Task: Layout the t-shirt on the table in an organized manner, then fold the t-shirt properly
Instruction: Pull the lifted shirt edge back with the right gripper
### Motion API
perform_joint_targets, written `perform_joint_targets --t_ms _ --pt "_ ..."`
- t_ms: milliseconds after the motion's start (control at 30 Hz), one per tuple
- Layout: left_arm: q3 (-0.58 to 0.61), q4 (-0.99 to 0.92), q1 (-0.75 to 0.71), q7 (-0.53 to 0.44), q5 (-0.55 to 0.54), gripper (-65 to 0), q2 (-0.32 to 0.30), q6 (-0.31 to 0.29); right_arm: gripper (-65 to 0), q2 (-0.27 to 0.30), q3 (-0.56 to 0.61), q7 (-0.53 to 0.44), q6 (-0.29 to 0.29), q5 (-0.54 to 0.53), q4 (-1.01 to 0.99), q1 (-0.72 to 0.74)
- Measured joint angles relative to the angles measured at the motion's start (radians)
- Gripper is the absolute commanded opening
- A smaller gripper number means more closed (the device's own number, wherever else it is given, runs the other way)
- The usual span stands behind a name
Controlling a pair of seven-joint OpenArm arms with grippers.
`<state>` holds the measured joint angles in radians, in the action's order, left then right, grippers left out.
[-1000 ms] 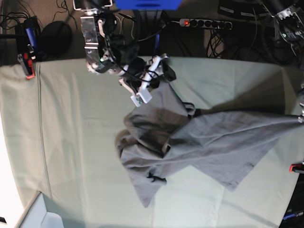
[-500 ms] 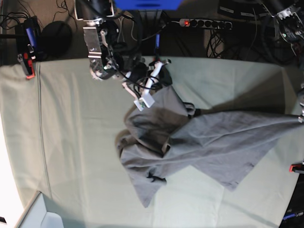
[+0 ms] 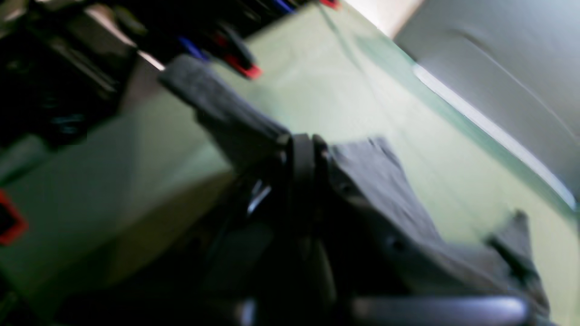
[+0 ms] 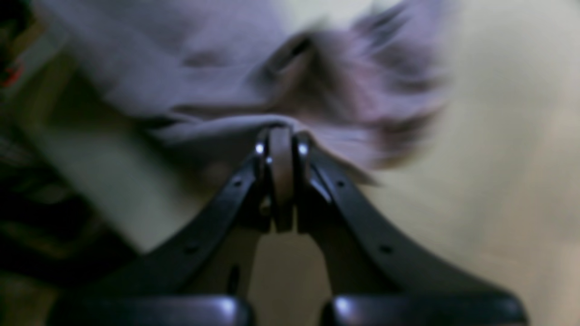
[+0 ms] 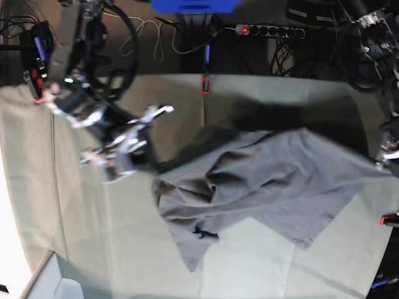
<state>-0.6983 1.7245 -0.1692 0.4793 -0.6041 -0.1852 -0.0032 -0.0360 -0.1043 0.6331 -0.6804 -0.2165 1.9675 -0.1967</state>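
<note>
The dark grey t-shirt [image 5: 274,187] lies crumpled across the table [image 5: 81,218], stretched between both grippers. My right gripper [image 5: 140,161], blurred at the left of the base view, is shut on a fold of the t-shirt [image 4: 204,68]; in the right wrist view the right gripper [image 4: 281,136] pinches the fabric tightly. My left gripper [image 5: 383,159] at the table's right edge is shut on another corner. In the left wrist view the left gripper [image 3: 301,145] has the t-shirt [image 3: 376,181] running out from between its jaws.
Red clamps [image 5: 204,84] [image 5: 389,219] [image 5: 37,87] hold the pale green cloth at the table's edges. A pale bin [image 5: 53,280] sits at the front left corner. A power strip [image 5: 268,30] and cables lie beyond the far edge.
My right gripper has shut on the t-shirt's far edge and swung left and toward the front, dragging the fabric with it. The shirt has spread wider. The left gripper has moved slightly left.
</note>
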Motion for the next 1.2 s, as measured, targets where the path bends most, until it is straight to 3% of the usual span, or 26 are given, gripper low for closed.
perform_joint_targets --t_ms 133,300,400,567,800,967,1200 --pt "0.014 0.001 -0.014 -0.014 0.000 -64.8 0.007 0.002 -65.0 -0.005 -0.122 -0.020 0.000 -0.031 0.058 -0.039" --pt "0.025 0.026 -0.109 0.006 -0.002 -64.8 0.060 0.003 -65.0 -0.003 -0.383 -0.005 -0.002 -0.170 0.050 -0.112" --pt "0.020 0.030 -0.148 0.001 -0.005 -64.8 0.075 0.000 -65.0 0.000 -0.440 -0.005 -0.002 -0.189 0.051 -0.166" --pt "0.016 0.027 -0.250 -0.009 -0.007 -64.8 0.075 0.001 -65.0 -0.014 -0.423 -0.007 -0.003 -0.198 0.045 -0.288" --pt "0.014 0.019 -0.277 -0.012 -0.004 -64.8 0.074 0.000 -65.0 -0.014 -0.239 -0.018 -0.001 -0.186 -0.027 -0.357" --pt "-0.058 0.018 -0.298 -0.010 0.001 -64.8 0.110 0.000 -65.0 0.042 -0.116 -0.010 -0.003 -0.189 -0.087 -0.377" --pt "-0.134 -0.070 -0.286 -0.003 -0.004 -64.8 0.138 0.000 -65.0 0.105 -0.109 -0.012 -0.002 -0.184 -0.186 -0.367"
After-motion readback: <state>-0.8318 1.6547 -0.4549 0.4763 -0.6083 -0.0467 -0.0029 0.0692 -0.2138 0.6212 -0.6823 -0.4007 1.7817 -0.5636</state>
